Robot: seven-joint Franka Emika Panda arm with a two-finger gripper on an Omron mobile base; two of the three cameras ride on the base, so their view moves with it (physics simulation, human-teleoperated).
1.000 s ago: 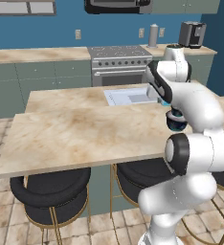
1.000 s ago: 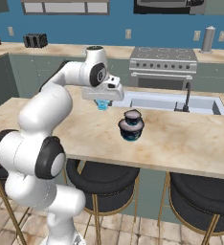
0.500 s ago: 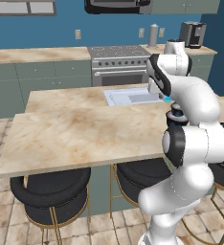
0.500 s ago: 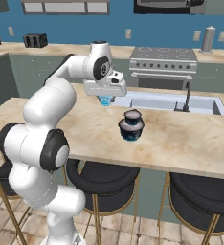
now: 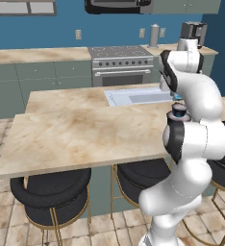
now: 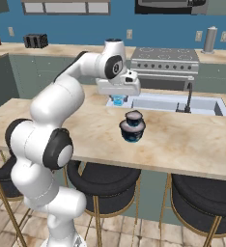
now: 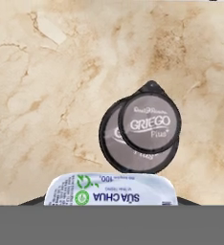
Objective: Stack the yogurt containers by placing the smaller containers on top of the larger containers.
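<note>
The arm's jaws are clamped on the small light-blue yogurt cup with a white foil lid (image 6: 117, 100), holding it above the beige marble island counter (image 6: 192, 140), near the squat dark navy tub with grey lids (image 6: 132, 127) standing beside the sink (image 6: 180, 104).

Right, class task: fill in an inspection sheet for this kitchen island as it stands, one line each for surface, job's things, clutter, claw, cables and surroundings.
Surface: beige marble island counter, with a sink set into it.
Job's things: small cyan yogurt cup held in the air; in the hand view its white foil top sits close to the camera. Dark navy tub stands on the counter with a second dark round container on top, grey lids overlapping from above.
Clutter: nothing seen.
Claw: claw shut on the cup, above the counter beside the sink.
Cables: nothing seen.
Surroundings: stove, black stools, blue wall.
</note>
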